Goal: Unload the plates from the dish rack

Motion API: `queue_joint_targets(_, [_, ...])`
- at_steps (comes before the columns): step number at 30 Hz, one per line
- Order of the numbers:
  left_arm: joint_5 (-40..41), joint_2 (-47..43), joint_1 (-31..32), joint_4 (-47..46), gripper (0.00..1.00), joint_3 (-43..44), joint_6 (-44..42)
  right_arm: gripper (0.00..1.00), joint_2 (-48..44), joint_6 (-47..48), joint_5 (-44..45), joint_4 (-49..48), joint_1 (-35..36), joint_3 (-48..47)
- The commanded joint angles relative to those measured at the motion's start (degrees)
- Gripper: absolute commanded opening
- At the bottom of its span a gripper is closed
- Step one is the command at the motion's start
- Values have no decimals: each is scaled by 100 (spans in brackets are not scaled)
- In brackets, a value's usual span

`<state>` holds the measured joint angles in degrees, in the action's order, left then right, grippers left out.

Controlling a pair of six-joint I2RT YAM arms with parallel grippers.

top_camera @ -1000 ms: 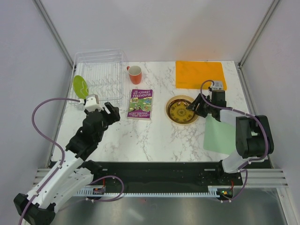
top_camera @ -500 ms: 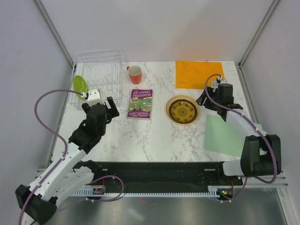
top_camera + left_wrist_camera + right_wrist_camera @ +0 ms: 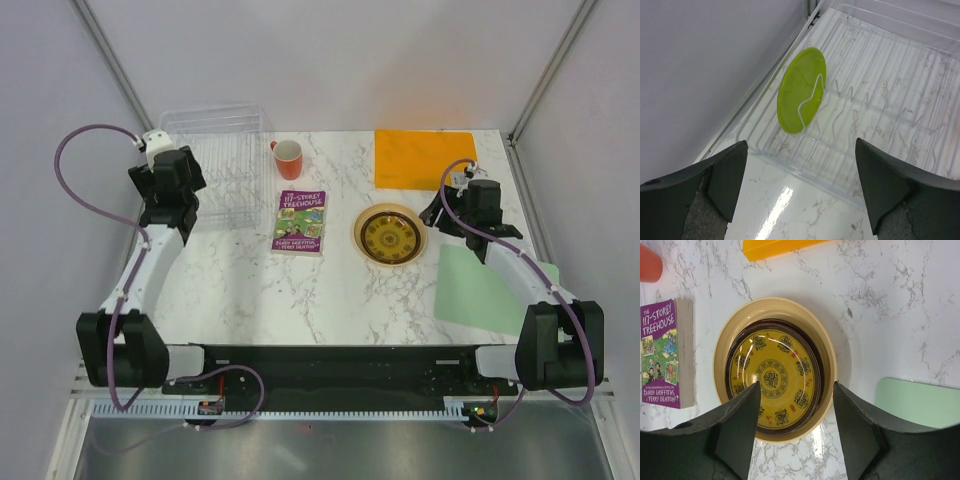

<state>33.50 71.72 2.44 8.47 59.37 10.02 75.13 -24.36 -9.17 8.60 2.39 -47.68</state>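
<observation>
The lime-green plate (image 3: 801, 90) stands on edge in the ribbed slots at the left end of the clear dish rack (image 3: 880, 100). My left gripper (image 3: 802, 192) is open and empty, just above and in front of it. In the top view the left gripper (image 3: 172, 200) hides that plate over the rack (image 3: 235, 160). The brown-and-yellow plate (image 3: 772, 377) lies on the dark red plate (image 3: 820, 371) inside the pale-yellow plate (image 3: 775, 310); the stack (image 3: 390, 235) rests on the table. My right gripper (image 3: 797, 432) is open and empty over the stack's near edge, at its right side (image 3: 437, 216).
A purple book (image 3: 300, 222) lies between the rack and the plate stack. An orange-red mug (image 3: 289, 158) stands to the right of the rack. An orange mat (image 3: 425, 158) lies at the back right and a pale green mat (image 3: 480, 285) at the right front.
My left arm swung up and left from the rack's front to over its left end, covering the green plate in the top view. The right gripper drew back from the stack, then held still.
</observation>
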Motion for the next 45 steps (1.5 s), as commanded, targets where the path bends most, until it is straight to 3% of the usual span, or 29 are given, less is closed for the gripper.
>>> queue_joint_targets(1, [-221, 894, -461, -723, 90, 689, -422, 67, 54, -78, -102, -183, -20, 84])
queue_joint_targets(7, [-204, 1949, -718, -873, 86, 1243, -150, 66, 81, -139, -155, -245, -11, 92])
queue_joint_targets(17, [288, 2740, -736, -1242, 82, 1357, -326, 66, 370, -201, -375, -535, -11, 189])
queue_joint_targets(32, [535, 3050, -903, -1453, 82, 1235, -62, 66, 757, 10, -296, -649, -11, 268])
queue_joint_targets(39, [219, 3295, -1166, -1374, 83, 1507, -97, 66, 845, 54, -305, -719, -11, 303])
queue_joint_targets(45, [-528, 3436, -1404, -1243, 77, 1586, 185, 66, 1047, 54, -392, -790, -11, 242])
